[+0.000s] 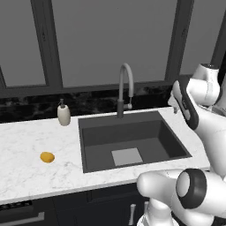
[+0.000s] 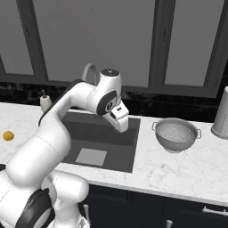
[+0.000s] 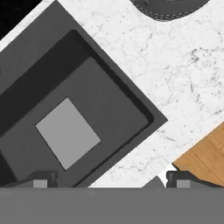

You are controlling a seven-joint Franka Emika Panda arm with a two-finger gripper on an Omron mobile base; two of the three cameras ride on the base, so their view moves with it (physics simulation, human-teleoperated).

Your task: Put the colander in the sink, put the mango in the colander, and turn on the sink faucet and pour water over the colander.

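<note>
Colander [image 2: 177, 133], a silvery-grey perforated bowl with small side handles, stands upright on the white marble worktop [image 2: 178, 173] right of the sink [image 2: 100, 142], well apart from the claw [image 3: 107, 181]. Claw hangs above the sink's right rim, fingertips [image 3: 41, 180] spread wide, holding nothing. Mango [image 1: 47, 157] lies on the worktop left of the sink.
</note>
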